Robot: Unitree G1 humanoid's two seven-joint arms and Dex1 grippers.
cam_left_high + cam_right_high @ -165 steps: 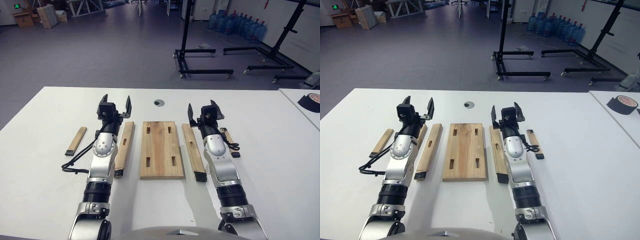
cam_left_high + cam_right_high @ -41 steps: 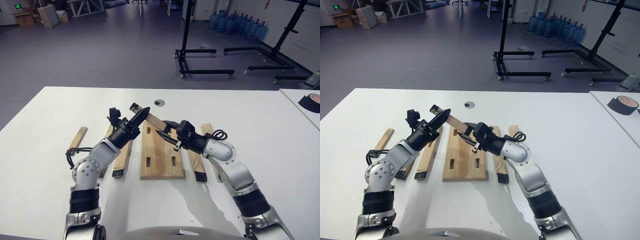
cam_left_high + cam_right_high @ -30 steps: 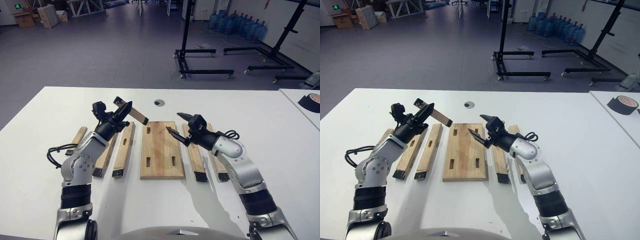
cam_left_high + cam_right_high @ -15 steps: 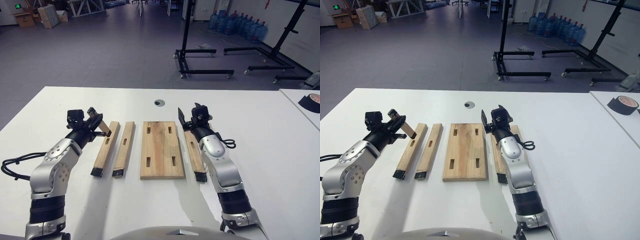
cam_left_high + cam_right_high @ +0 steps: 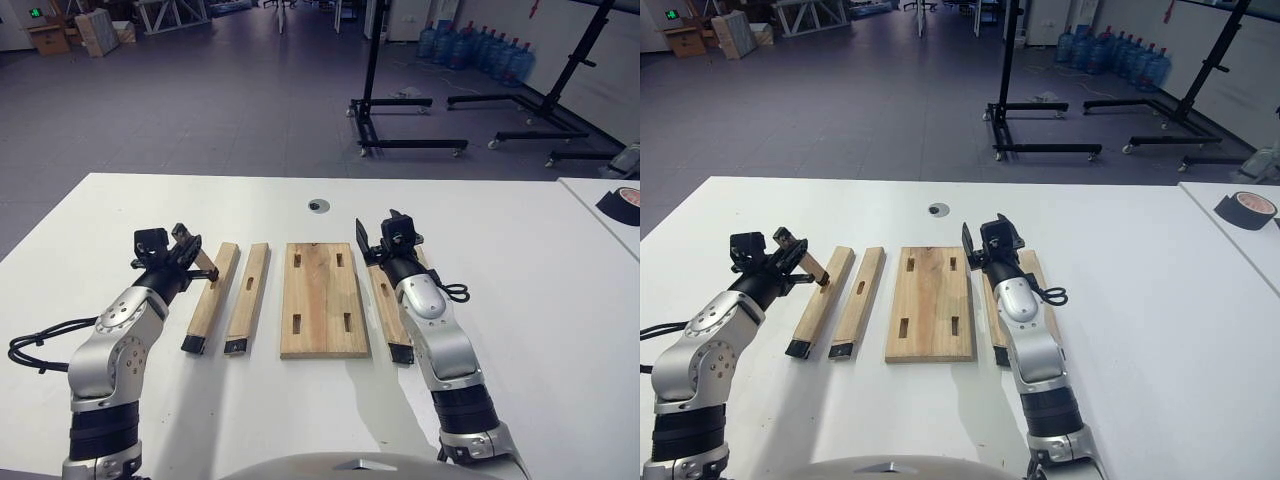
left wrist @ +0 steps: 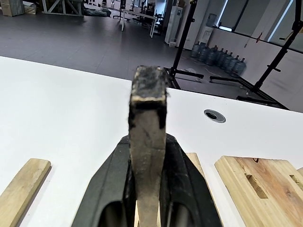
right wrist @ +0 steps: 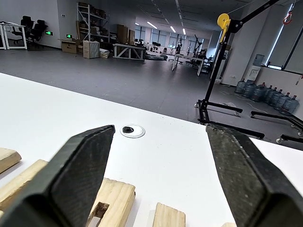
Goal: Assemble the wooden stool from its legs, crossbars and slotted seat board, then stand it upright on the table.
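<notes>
The slotted seat board (image 5: 322, 297) lies flat mid-table. Left of it two wooden legs (image 5: 212, 295) (image 5: 248, 296) lie side by side. My left gripper (image 5: 183, 256) hovers just left of them, shut on a short crossbar (image 5: 203, 266) with a black end; the left wrist view shows that crossbar (image 6: 147, 142) clamped between the fingers. My right gripper (image 5: 385, 235) is open and holds nothing, at the far right corner of the board. Beneath the right arm lies another leg (image 5: 386, 308), and a further wooden piece (image 5: 1038, 275) is partly hidden beside it.
A round cable hole (image 5: 318, 205) sits in the white table (image 5: 520, 300) behind the board. A black cable (image 5: 35, 345) loops beside my left arm. A tape roll (image 5: 620, 200) lies on the neighbouring table at far right.
The crossbar went from beside the right arm into my left gripper, which carried it to the table's left and has now lowered slightly. My right gripper returned to the board's corner, open.
</notes>
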